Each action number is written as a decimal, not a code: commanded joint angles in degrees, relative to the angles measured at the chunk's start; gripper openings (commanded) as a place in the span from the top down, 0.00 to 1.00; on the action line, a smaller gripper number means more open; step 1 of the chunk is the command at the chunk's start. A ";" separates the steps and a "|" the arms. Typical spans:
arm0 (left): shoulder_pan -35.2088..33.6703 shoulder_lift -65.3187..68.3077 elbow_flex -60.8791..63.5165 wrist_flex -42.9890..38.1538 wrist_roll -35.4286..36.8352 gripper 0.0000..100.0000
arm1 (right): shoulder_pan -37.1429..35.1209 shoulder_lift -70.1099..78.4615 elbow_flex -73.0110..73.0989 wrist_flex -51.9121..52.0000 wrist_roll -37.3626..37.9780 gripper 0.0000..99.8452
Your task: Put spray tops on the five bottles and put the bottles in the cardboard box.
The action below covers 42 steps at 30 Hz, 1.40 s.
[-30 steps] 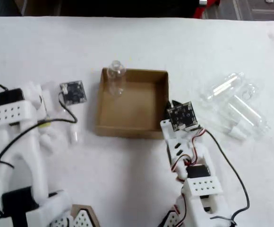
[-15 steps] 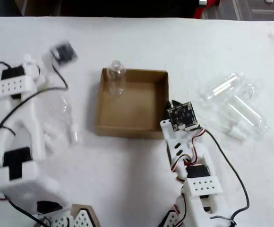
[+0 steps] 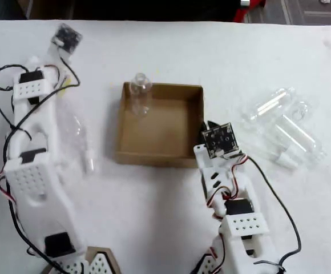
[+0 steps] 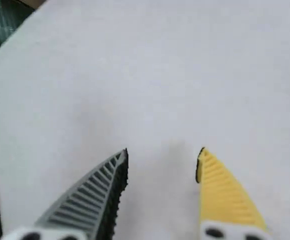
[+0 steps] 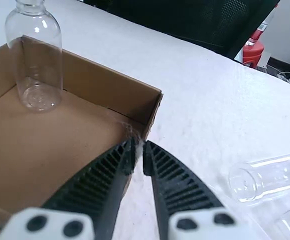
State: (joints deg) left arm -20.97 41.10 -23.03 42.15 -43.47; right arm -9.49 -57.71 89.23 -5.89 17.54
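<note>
One clear bottle (image 3: 140, 96), upright, open-necked

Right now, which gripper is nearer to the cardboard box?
Right. The right gripper sits at the right wall of the cardboard box, by its near corner. The left gripper hangs open over bare table, well off the box's left side.

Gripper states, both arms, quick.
Left gripper: jaws open, holding nothing.
Right gripper: jaws closed at the wall of the cardboard box; whether they pinch it cannot be told.
</note>
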 commanded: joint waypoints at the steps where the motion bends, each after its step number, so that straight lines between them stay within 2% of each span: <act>1: -1.89 1.89 -6.15 5.54 -10.64 0.79 | -0.66 0.13 -0.26 -1.45 0.70 0.98; 7: -7.60 2.07 -11.34 20.31 -21.89 0.79 | -0.66 0.13 -0.26 -1.45 0.70 0.98; 13: -13.23 2.07 -21.45 40.35 -30.95 0.79 | -0.75 0.13 -0.26 -1.36 0.70 0.98; 16: -13.41 2.07 -30.24 49.41 -30.51 0.79 | -1.63 0.13 -0.18 -1.19 0.70 0.98; 19: -10.33 2.07 -41.93 61.27 -29.36 0.79 | -1.80 0.13 -0.18 -1.19 0.70 0.98; 21: -8.40 1.71 -45.01 60.22 -25.41 0.79 | -1.71 0.13 -0.18 -1.19 0.70 0.98; 23: -6.11 -0.13 -44.22 60.48 -24.70 0.79 | -1.54 0.13 -0.18 -1.19 0.70 0.98; 30: 4.18 -14.73 -25.05 60.22 -29.36 0.79 | -1.45 0.13 -0.18 -1.36 0.70 0.98; 33: 9.36 -20.00 -18.37 55.21 -30.07 0.79 | -1.45 0.13 -0.18 -1.45 0.70 0.98; 37: 15.96 -20.62 -10.81 50.90 -30.95 0.79 | -1.45 0.13 -0.18 -1.45 0.70 0.98; 42: 15.52 -21.14 -5.19 55.12 -42.37 0.79 | -1.36 0.13 -0.18 -1.45 0.70 0.98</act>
State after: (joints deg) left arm -4.88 24.22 -30.24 94.55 -78.11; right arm -10.81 -57.71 89.23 -5.89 17.63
